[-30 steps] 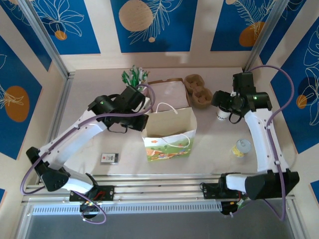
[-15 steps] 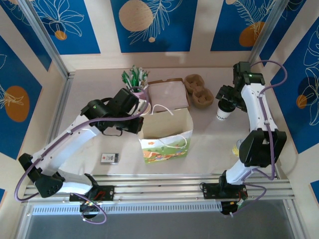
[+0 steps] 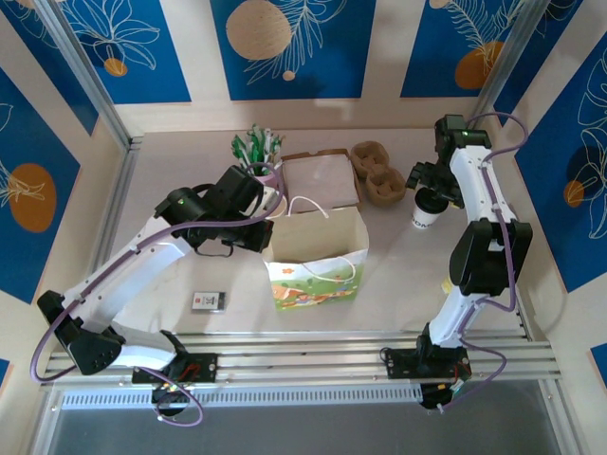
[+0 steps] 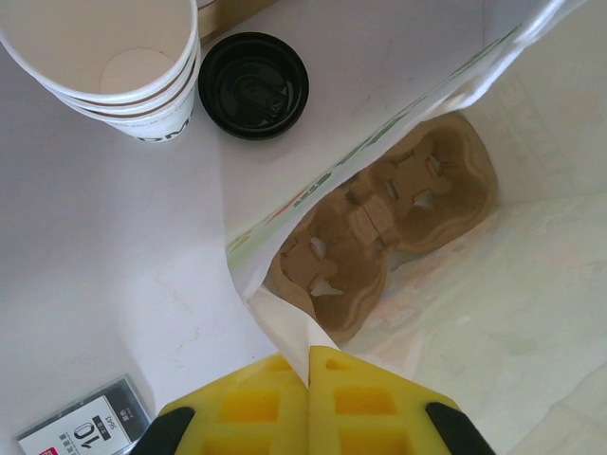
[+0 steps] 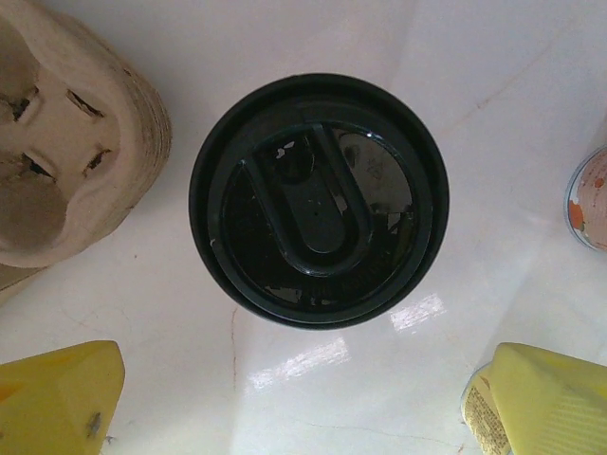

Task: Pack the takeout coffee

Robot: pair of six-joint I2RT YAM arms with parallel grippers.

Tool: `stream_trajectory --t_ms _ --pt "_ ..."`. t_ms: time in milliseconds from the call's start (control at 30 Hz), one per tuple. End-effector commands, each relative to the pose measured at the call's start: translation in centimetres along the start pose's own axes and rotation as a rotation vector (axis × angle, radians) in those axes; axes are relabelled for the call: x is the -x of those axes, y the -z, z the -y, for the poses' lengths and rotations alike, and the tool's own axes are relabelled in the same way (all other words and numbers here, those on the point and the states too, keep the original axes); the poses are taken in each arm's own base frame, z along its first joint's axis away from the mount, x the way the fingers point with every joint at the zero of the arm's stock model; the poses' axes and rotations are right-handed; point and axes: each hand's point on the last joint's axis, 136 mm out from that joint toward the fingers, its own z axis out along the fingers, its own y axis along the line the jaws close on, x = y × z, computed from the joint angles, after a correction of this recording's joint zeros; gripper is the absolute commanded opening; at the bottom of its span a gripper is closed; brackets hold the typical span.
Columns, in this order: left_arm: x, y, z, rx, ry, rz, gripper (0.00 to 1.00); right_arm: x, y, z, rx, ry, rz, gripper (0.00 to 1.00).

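The takeout coffee (image 3: 424, 217), a cream cup with a black lid (image 5: 318, 199), stands at the right of the table. My right gripper (image 3: 432, 190) hovers just above it, open. In the right wrist view its yellow fingertips (image 5: 59, 398) stand wide at the bottom corners and the lid lies beyond them, untouched. My left gripper (image 4: 308, 358) is shut on the left rim of the white paper bag (image 3: 318, 256), which stands open at mid-table. A brown pulp cup carrier (image 4: 379, 227) lies inside the bag.
More pulp carriers (image 3: 377, 173) sit left of the coffee. A pink cup of sticks (image 3: 256, 156) and a brown packet (image 3: 322, 180) are behind the bag. Beside the bag are stacked lidless cups (image 4: 123, 66), a loose black lid (image 4: 254, 85) and a small card (image 3: 209, 301).
The right arm has folded up and swung its elbow in over the right side, with its gripper staying over the coffee. The left gripper has drawn the bag's rim slightly left.
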Motion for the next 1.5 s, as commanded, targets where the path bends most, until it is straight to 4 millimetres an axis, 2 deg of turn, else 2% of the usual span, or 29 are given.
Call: stream_trajectory --t_ms 0,133,333,633,967,1467 --pt "-0.2 -0.5 -0.8 0.028 -0.014 -0.010 0.00 -0.1 0.4 0.0 0.017 0.025 -0.029 0.99" --pt "0.0 -0.6 -0.6 0.018 -0.019 -0.004 0.00 0.1 0.2 0.3 0.009 0.027 -0.032 0.99" --pt "0.4 -0.6 -0.7 0.030 -0.031 0.001 0.00 0.1 -1.2 0.4 0.001 0.034 -0.068 0.99" --pt "0.5 -0.8 -0.6 0.026 -0.036 -0.008 0.00 0.7 -1.9 -0.5 0.039 0.051 -0.086 0.99" --pt "0.5 -0.9 -0.7 0.037 -0.041 -0.012 0.00 0.7 -3.1 0.5 -0.002 0.036 -0.107 0.99" --pt "0.7 -1.2 -0.6 0.034 -0.045 -0.016 0.00 0.5 -4.3 -0.2 0.014 0.063 -0.135 0.99"
